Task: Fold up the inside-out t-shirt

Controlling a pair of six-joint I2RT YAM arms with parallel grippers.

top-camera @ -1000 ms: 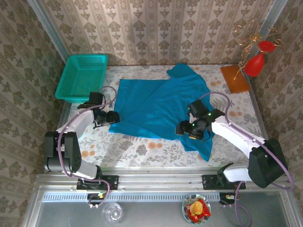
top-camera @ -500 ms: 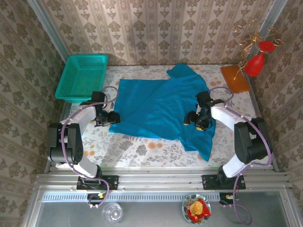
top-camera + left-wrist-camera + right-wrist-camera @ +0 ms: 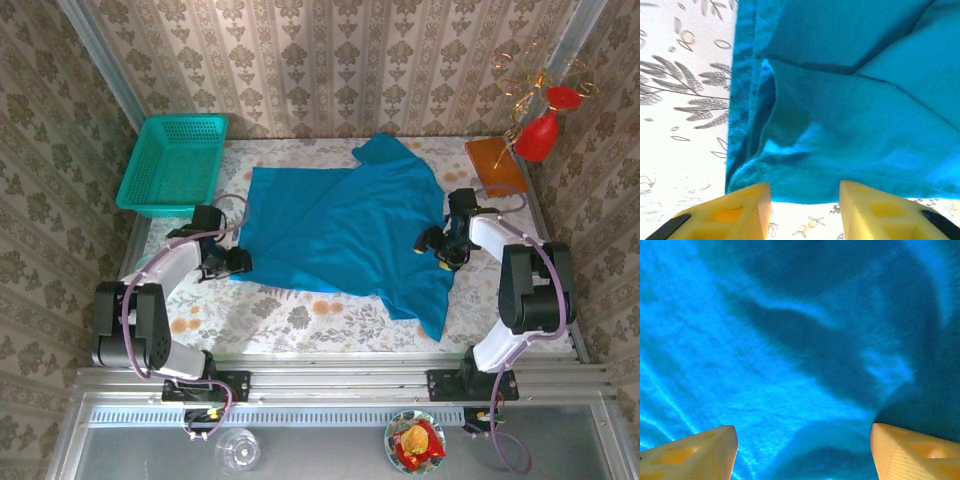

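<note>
Sprawling teal t-shirt (image 3: 340,230) — rumpled, creased, partly folded.

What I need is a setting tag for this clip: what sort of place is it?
Likely a robot test booth dressed as a home: patterned wallpaper walls around a floral-cloth table, an aluminium rail at its near edge.

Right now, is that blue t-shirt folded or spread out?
Spread out: the t-shirt lies flat across the table, with just a diagonal overlap.
</note>
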